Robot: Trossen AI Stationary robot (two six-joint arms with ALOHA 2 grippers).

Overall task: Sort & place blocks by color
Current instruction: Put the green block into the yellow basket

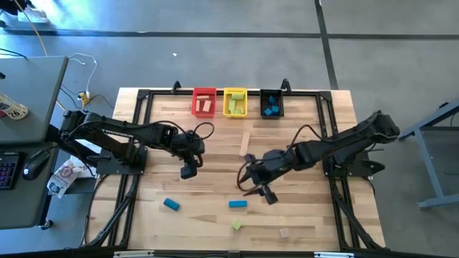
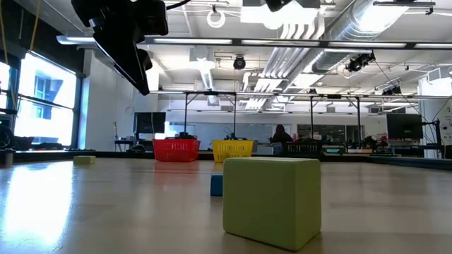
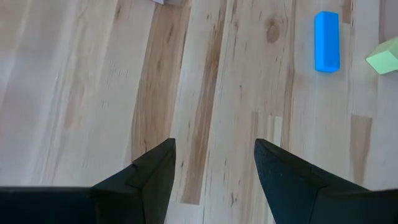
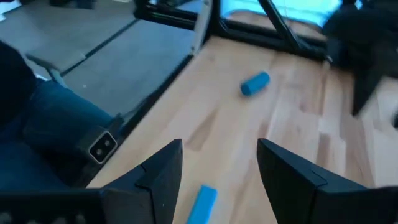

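Both dark grippers are held open and empty above the pale planked tabletop [image 1: 215, 143], the left gripper [image 1: 188, 170] mid-table, the right gripper [image 1: 264, 190] high up on the far side of a blue bar [image 1: 237, 203]; a second blue bar [image 1: 171, 204], a light green cube [image 1: 237, 225] and a wooden cube [image 1: 285, 232] are scattered along the near edge; three mesh bins [image 1: 235, 102] are ranged at the far edge.

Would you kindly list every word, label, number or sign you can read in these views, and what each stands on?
"16", roughly: on a round tag lying on the grey desk left of the table; the reading is uncertain.
Packet at the desk's edge: printed, too small to read.
Blocks, bins and both arms: no legible text.
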